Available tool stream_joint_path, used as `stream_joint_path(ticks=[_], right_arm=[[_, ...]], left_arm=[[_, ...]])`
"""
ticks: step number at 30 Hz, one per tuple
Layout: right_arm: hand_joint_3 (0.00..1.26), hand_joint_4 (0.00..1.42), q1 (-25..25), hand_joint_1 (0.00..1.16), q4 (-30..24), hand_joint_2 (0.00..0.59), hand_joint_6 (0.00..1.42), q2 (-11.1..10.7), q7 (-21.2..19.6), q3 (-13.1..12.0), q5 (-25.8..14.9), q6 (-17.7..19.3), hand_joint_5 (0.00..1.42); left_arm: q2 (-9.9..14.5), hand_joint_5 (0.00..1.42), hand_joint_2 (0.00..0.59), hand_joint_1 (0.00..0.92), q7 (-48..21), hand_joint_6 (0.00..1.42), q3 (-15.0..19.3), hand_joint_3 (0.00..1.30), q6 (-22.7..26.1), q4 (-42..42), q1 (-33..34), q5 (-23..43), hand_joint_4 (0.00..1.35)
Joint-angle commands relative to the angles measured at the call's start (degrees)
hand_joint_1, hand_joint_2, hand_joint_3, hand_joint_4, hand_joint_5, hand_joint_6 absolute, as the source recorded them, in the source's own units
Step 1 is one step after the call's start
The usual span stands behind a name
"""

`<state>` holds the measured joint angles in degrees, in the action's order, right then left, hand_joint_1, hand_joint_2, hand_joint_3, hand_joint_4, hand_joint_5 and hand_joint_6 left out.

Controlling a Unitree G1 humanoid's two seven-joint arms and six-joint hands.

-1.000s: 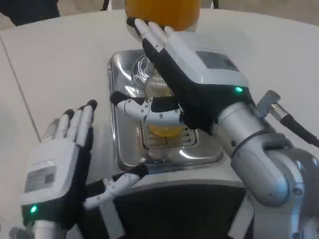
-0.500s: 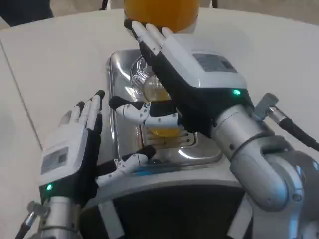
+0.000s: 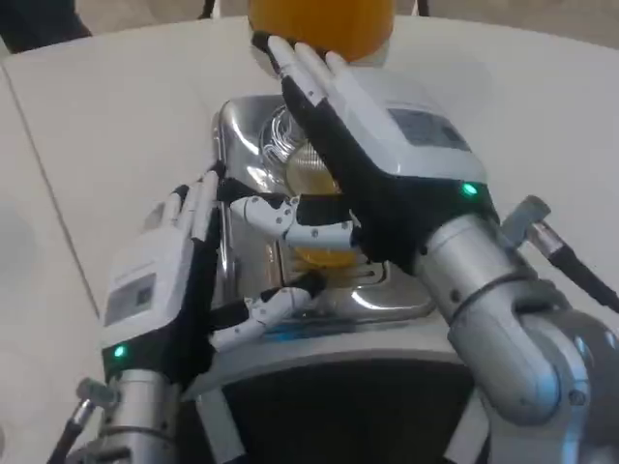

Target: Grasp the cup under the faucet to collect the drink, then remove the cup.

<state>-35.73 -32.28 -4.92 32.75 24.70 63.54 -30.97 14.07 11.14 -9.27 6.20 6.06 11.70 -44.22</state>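
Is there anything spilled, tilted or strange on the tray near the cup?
Nothing stands out. The cup stands upright on the metal tray under the orange dispenser, with drink in it. No spill is visible on the tray or the white table. The right hand is open above the cup; the left hand is beside the tray.

White surface [image 3: 116, 116], round edge visible along the top. A seam line runs diagonally across it, out past the left hand [image 3: 160, 290]. Shiny metal drip tray [image 3: 387, 295] sits directly on the surface, between the two hands and under the right hand [image 3: 377, 164]. Orange drink dispenser [image 3: 319, 24] stands at the tray's far end, just beyond the right hand's fingertips.
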Motion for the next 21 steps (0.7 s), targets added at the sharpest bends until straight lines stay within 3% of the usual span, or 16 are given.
stream_joint_path(ticks=[1,6,9,12,15,18,21], right_arm=[[0.00,0.00,4.0,0.48,-1.6,0.347,0.00,2.6,-1.1,-0.8,-0.9,-0.1,0.00],[0.00,0.00,12.8,0.49,-6.6,0.347,0.00,11.2,-13.4,-5.5,-5.7,-1.2,0.00],[0.00,0.00,16.4,0.49,-7.7,0.346,0.00,12.0,-19.2,-7.0,-8.2,1.8,0.00],[0.00,0.00,18.6,0.50,-7.8,0.346,0.00,10.8,-23.2,-7.7,-10.9,4.8,0.00],[0.00,0.00,20.0,0.50,-7.9,0.347,0.00,8.7,-23.3,-8.0,-11.7,6.1,0.00],[0.00,0.00,23.7,0.50,-9.7,0.349,0.00,4.6,-22.9,-9.1,-11.4,9.3,0.00],[0.00,0.00,29.0,0.50,-12.6,0.349,0.00,-1.3,-21.1,-10.5,-8.9,12.6,0.00]], left_arm=[[-0.3,0.00,0.048,0.210,-0.1,0.02,-1.1,0.00,-0.2,0.0,0.0,0.2,0.00],[-0.2,0.00,0.047,0.210,0.2,0.03,-1.5,0.00,-0.3,-0.3,0.3,0.0,0.00],[-0.2,0.00,0.045,0.209,0.2,0.03,-1.5,0.00,-0.4,-0.5,0.4,0.1,0.00],[-0.1,0.00,0.045,0.205,0.3,0.03,-1.6,0.00,-0.6,-0.7,0.4,0.1,0.00],[-0.2,0.00,0.043,0.185,0.4,0.03,-1.7,0.00,-0.8,-0.9,0.5,0.3,0.00],[-0.4,0.00,0.043,0.178,0.4,0.03,-1.8,0.00,-0.9,-1.2,1.0,0.5,0.00],[-0.6,0.00,0.040,0.161,0.4,0.03,-1.9,0.00,-0.9,-1.9,1.7,1.0,0.00]])
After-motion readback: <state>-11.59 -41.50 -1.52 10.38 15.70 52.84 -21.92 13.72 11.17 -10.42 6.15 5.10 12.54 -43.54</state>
